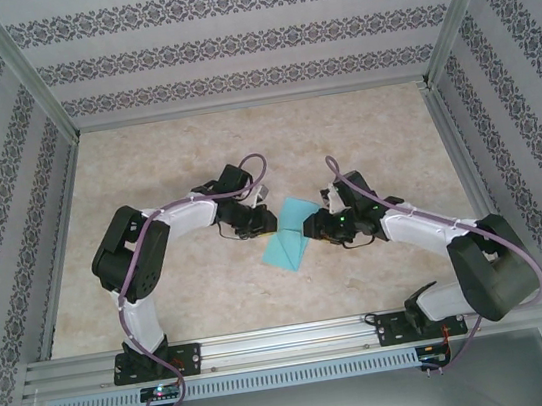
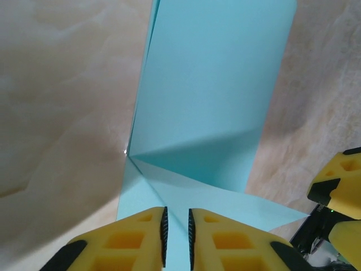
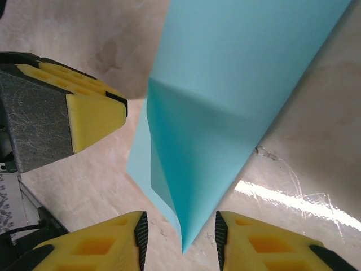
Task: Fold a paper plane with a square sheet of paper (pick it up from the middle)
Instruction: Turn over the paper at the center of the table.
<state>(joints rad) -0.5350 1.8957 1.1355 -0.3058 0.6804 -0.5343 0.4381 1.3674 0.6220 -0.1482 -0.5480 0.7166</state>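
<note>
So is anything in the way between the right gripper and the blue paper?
No, nothing visible is. The folded turquoise paper has its pointed tip in the gap between the open fingers of the right gripper. The left gripper is off to one side of the paper, not in between.

Left pincer (image 2: 176, 237), narrowly parted, points at the creased turquoise paper plane (image 2: 208, 101)
</note>
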